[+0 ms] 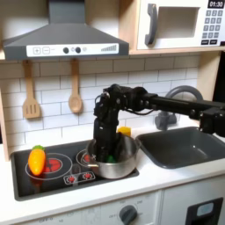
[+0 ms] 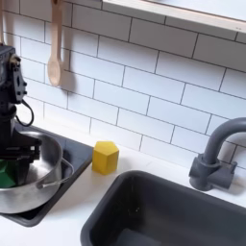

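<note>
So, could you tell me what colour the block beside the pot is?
Yellow; the block shows best in the second exterior view.
</note>
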You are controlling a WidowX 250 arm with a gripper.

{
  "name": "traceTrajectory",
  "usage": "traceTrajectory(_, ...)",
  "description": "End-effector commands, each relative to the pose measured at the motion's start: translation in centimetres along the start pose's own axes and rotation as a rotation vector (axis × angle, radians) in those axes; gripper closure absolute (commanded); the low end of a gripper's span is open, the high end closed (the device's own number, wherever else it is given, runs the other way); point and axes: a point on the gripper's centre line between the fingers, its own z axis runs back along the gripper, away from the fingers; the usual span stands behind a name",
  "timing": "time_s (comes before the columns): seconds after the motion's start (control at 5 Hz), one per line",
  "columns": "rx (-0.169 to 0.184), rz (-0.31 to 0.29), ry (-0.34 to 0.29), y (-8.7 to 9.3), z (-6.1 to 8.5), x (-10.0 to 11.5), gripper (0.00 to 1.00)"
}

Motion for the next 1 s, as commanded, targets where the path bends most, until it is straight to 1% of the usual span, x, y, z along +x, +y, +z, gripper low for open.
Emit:
traceTrajectory(0.0,-0.009,-0.032,-0.028,-0.7,1.2,0.3,1.0)
traceTrajectory(0.2,-0.026,-0.041,-0.045,-1.1,1.6,0.3,1.0)
traceTrajectory(0.4,-0.03,-0.038,-0.052,-1.1,2.1,0.4,1.0)
traceTrajectory(0.6,-0.043,-0.03,-0.098,-1.2,3.9,0.7,1.0)
traceTrajectory(0.8,-0.055,-0.016,-0.118,-1.1,5.2,0.9,1.0)
